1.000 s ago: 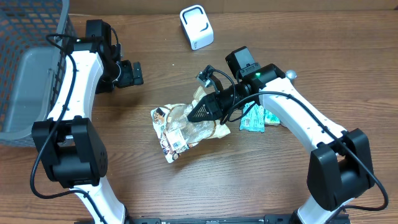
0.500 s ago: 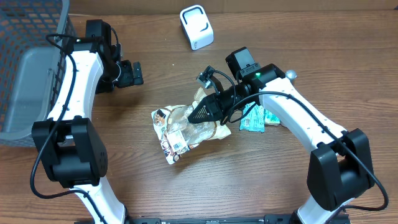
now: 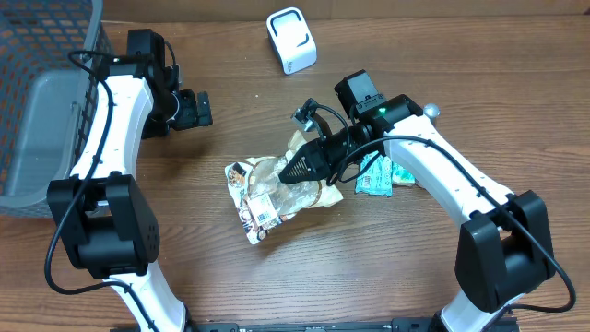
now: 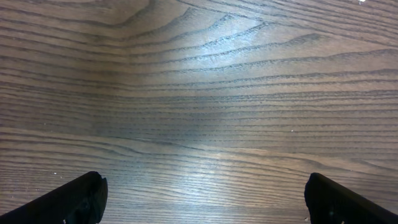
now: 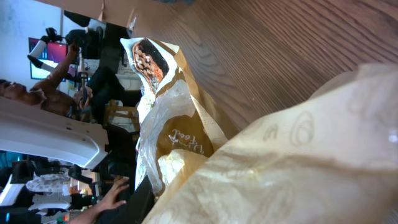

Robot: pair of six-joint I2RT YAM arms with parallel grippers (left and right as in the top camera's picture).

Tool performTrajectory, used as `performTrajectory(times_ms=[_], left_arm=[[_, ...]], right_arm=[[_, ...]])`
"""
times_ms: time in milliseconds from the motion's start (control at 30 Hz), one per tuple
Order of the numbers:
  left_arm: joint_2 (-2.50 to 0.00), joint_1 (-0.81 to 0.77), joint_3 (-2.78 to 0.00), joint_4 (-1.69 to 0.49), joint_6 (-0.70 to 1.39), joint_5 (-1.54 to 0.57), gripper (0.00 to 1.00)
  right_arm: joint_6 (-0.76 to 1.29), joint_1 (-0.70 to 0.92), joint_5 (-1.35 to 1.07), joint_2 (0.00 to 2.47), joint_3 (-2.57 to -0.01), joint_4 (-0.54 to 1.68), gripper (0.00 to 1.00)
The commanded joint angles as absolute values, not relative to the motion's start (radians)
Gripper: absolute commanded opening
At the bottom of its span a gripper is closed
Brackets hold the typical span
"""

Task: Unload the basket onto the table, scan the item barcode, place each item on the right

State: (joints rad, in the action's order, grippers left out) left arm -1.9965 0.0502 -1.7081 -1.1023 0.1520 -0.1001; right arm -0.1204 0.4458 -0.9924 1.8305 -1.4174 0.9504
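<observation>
Obs.: across the last second we see no movement in either arm or the bag, so the grasp is at a standstill.

Right gripper [image 3: 293,170]: jaws set narrow, pinching a fold of the crumpled snack bag [image 3: 267,195]. The right wrist view is partly filled with bag film pressed close to the lens; the fingers themselves are hidden there.

Left gripper [image 3: 198,109]: jaws spread wide, empty, over bare wooden table [image 3: 442,65], to the left of the white scanner unit [image 3: 291,40] and slightly nearer the robot.

Item location: the bag lies well below the scanner unit, toward the robot, apart from it. A teal packet [image 3: 376,175] sits below and right of the scanner, partly under the right arm.

Judgement: the hold looks settled, but the scan has not begun. The bag must still be carried up to the scanner. The white label on the bag's upward face looks to be the barcode.
</observation>
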Motion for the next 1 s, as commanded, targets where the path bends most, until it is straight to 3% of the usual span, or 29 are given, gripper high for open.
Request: performTrajectory(times_ms=[0,867,967], left_arm=[[-1.979,0.049,-1.715,-1.102,0.145,-0.093,1.0],[-1.979,0.049,-1.715,-1.102,0.145,-0.093,1.0],[-1.979,0.049,-1.715,-1.102,0.145,-0.093,1.0]], right_arm=[[-0.133,0.447,-0.975,1.801,-1.42,0.962,0.13],[-0.133,0.447,-0.89,1.801,-1.42,0.978,0.11],[-0.133,0.447,-0.89,1.801,-1.42,0.974,0.05]])
